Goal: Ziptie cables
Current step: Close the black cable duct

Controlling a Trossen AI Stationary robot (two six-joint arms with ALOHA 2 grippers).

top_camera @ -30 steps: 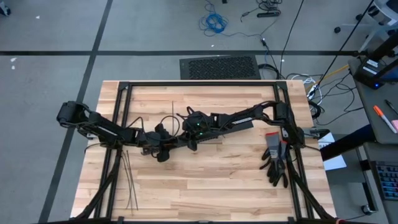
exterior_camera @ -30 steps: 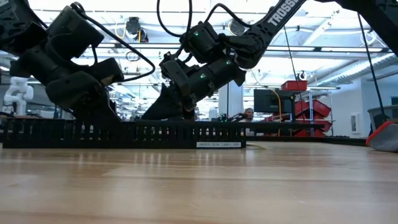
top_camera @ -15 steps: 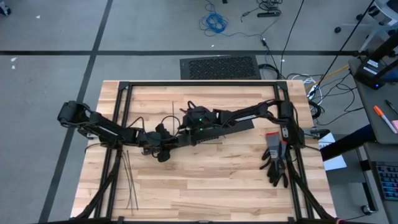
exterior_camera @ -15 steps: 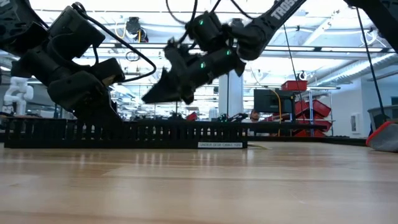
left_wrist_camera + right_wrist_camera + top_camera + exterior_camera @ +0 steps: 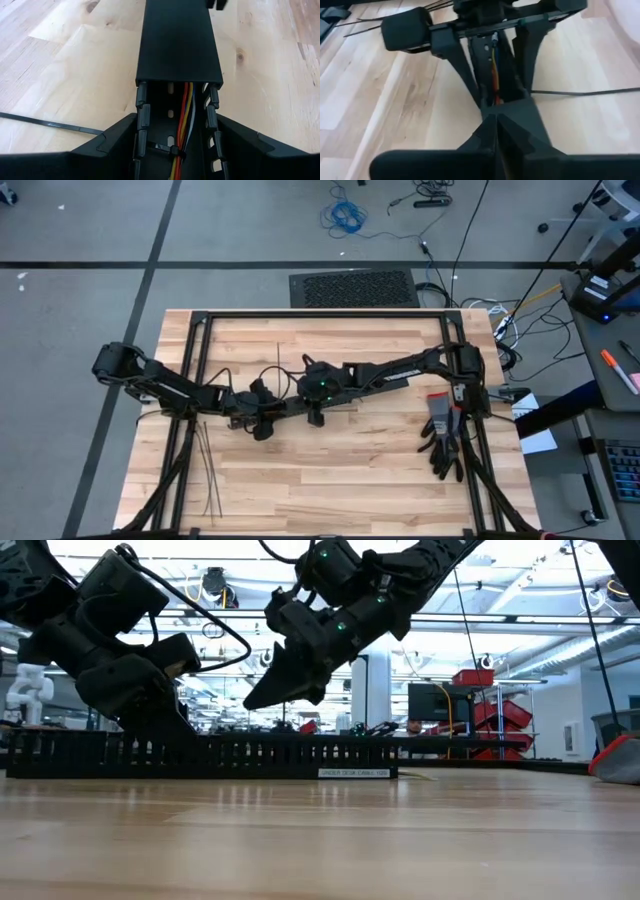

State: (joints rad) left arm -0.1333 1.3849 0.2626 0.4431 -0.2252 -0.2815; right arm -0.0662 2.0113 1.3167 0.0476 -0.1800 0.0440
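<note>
Two arms: both meet over the black slotted duct [image 5: 200, 754] lying near the middle of the wooden bench [image 5: 330, 470].
Left pincer [image 5: 262, 420]: fingers [image 5: 115, 140] spread, straddling the duct, one on each side of its open, uncovered end.
Right pincer [image 5: 262, 698]: pressed together into a point, hanging above the duct, clear of it; it appears to hold nothing.
Cables [image 5: 183, 125]: red, orange and yellow wires running lengthwise inside the duct, passing under its solid cover [image 5: 177, 40].
Fastened ziptie [image 5: 167, 149]: a dark tie seems to cross the cables inside the duct, between the left fingers.
Loose zipties [image 5: 208, 470]: thin dark strips on the bench, well apart from the duct toward the left arm's side.
Gloves [image 5: 443, 435]: dark pair beside the right arm's base, close to the duct.
</note>
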